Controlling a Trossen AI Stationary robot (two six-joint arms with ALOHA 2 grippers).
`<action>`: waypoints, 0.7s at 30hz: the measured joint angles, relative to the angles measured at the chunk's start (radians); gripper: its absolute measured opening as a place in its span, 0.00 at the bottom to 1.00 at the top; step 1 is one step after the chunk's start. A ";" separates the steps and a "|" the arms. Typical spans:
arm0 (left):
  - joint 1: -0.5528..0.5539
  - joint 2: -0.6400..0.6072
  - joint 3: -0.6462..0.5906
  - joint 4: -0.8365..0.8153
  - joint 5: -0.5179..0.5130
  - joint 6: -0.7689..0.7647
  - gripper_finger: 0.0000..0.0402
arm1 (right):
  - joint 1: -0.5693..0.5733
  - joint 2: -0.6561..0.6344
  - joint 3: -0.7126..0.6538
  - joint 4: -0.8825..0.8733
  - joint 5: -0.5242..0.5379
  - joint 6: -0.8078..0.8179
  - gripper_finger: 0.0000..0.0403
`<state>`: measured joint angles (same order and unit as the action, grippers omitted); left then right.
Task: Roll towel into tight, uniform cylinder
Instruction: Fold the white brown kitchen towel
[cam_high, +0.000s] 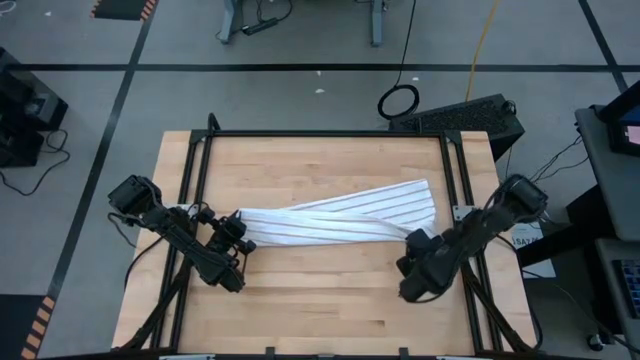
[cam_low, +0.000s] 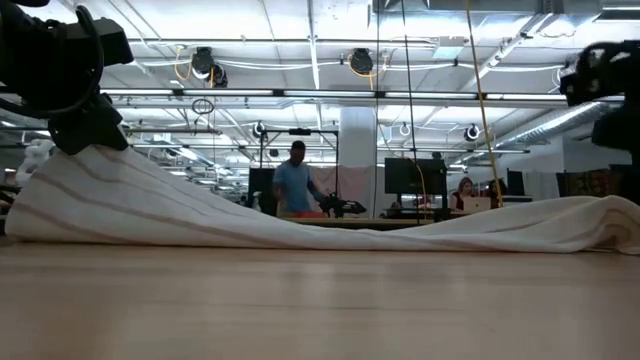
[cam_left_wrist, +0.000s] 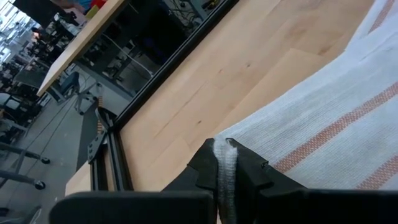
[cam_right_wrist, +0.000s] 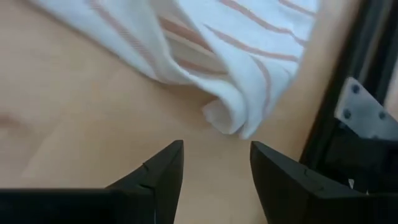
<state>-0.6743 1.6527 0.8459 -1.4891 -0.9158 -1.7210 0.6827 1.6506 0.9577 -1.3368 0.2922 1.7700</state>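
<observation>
White pinstriped towel (cam_high: 335, 218) lies twisted across middle of wooden counter (cam_high: 320, 300), not rolled. Left hand (cam_left_wrist: 225, 174) clamped on towel's left corner, lifting it. Right hand (cam_right_wrist: 214, 165) apart, empty, just beside right end. Risk: one-sided pull deepens twist, giving uneven cylinder.
</observation>
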 joint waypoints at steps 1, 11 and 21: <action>0.000 0.000 0.000 0.000 0.000 0.000 0.05 | 0.004 0.021 0.000 -0.009 -0.003 0.033 0.44; 0.000 0.000 0.000 0.010 -0.006 0.000 0.05 | -0.058 0.104 0.000 -0.026 -0.103 0.105 0.57; 0.000 0.000 0.000 0.013 -0.003 0.000 0.05 | -0.076 0.103 -0.006 0.012 0.066 0.106 0.67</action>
<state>-0.6743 1.6527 0.8459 -1.4765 -0.9192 -1.7210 0.6066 1.7538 0.9518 -1.3251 0.3582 1.8755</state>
